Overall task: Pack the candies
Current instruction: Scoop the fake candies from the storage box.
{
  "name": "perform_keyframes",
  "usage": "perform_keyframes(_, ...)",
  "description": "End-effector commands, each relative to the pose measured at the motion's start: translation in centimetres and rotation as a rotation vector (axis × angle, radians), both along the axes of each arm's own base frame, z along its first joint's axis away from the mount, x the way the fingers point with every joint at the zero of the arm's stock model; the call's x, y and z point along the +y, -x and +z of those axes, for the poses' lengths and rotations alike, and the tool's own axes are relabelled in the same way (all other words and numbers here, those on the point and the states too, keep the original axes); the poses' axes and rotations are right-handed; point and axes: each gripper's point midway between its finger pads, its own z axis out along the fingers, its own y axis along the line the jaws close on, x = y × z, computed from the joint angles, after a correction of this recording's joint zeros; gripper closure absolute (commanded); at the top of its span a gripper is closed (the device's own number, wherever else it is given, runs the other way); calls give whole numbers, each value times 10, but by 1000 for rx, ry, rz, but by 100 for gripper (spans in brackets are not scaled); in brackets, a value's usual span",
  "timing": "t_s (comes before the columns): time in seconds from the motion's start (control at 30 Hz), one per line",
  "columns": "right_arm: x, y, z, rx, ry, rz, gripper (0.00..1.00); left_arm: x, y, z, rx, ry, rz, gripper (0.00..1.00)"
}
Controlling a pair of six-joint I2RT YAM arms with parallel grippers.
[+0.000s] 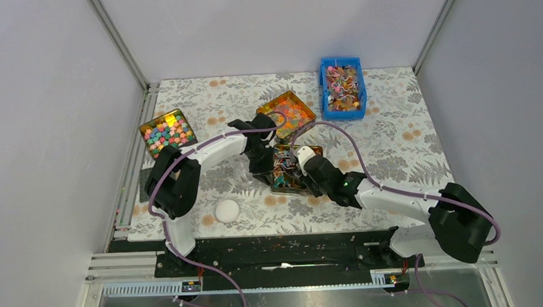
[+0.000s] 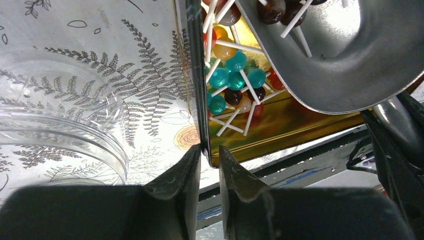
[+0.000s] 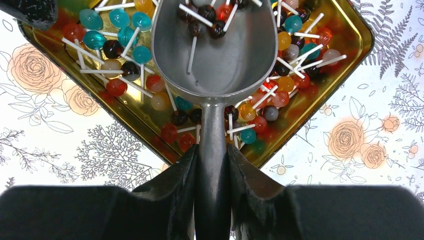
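The candies point(image 3: 116, 86) are small round sweets on thin white sticks, red, orange, teal and dark, lying in a gold tray point(image 3: 345, 60) at the table's middle point(image 1: 315, 150). My left gripper point(image 2: 209, 152) is shut on the tray's side wall point(image 2: 196, 75), one finger on each side; in the top view it point(image 1: 262, 162) is at the tray's left edge. My right gripper point(image 3: 212, 152) is shut on the handle of a metal scoop point(image 3: 215, 55). The scoop bowl sits over the tray with a few candies in it, and also shows in the left wrist view point(image 2: 350, 65).
A clear plastic tub point(image 2: 55, 130) stands left of the tray, faint and see-through in the top view point(image 1: 227, 211). A blue bin point(image 1: 324, 89) of similar sweets is at the back right. A tray of orange pieces point(image 1: 286, 113) and a tray of cube sweets point(image 1: 167, 130) stand behind.
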Motion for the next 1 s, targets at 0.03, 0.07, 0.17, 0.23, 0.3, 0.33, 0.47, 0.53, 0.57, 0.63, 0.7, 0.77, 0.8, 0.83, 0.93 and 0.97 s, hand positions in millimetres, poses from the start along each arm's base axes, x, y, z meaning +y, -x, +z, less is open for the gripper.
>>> perform_keyframes(0.03, 13, -11, 31, -116, -138, -8, 100, -15, -11, 39, -83, 117, -17, 77)
perform_keyframes(0.07, 13, -11, 32, -123, -144, -10, 100, -15, -11, 40, -88, 118, -16, 74)
perform_keyframes(0.17, 10, -10, 34, -134, -155, -12, 100, -16, -13, 48, -108, 135, -18, 69)
perform_keyframes(0.23, 9, -9, 36, -143, -164, -13, 100, -17, -15, 55, -128, 151, -15, 67)
perform_keyframes(0.3, 7, -9, 39, -154, -175, -15, 100, -17, -18, 63, -148, 172, -5, 66)
perform_keyframes(0.33, 6, -8, 40, -157, -177, -16, 100, -17, -19, 68, -158, 183, 1, 66)
perform_keyframes(0.47, 3, -6, 44, -171, -192, -18, 100, -16, -24, 87, -201, 236, 29, 65)
perform_keyframes(0.53, 1, -4, 43, -175, -197, -18, 100, -15, -27, 94, -217, 256, 43, 65)
perform_keyframes(0.57, 0, -3, 43, -178, -201, -18, 100, -14, -28, 98, -225, 264, 49, 65)
perform_keyframes(0.63, 0, -2, 46, -192, -222, -15, 100, -10, -29, 102, -235, 271, 59, 65)
perform_keyframes(0.7, -2, 0, 47, -202, -241, -10, 100, -5, -30, 107, -249, 276, 73, 65)
perform_keyframes(0.77, -6, 1, 46, -211, -240, -19, 100, -2, -30, 108, -253, 276, 80, 65)
perform_keyframes(0.8, -7, 1, 47, -219, -244, -23, 100, -1, -29, 109, -254, 277, 83, 65)
perform_keyframes(0.83, -8, 2, 47, -217, -262, -39, 100, 0, -29, 109, -256, 276, 87, 65)
perform_keyframes(0.93, -12, 4, 50, -236, -284, -50, 100, 4, -28, 109, -257, 275, 97, 65)
perform_keyframes(0.97, -13, 4, 51, -242, -289, -52, 100, 5, -27, 109, -257, 276, 101, 65)
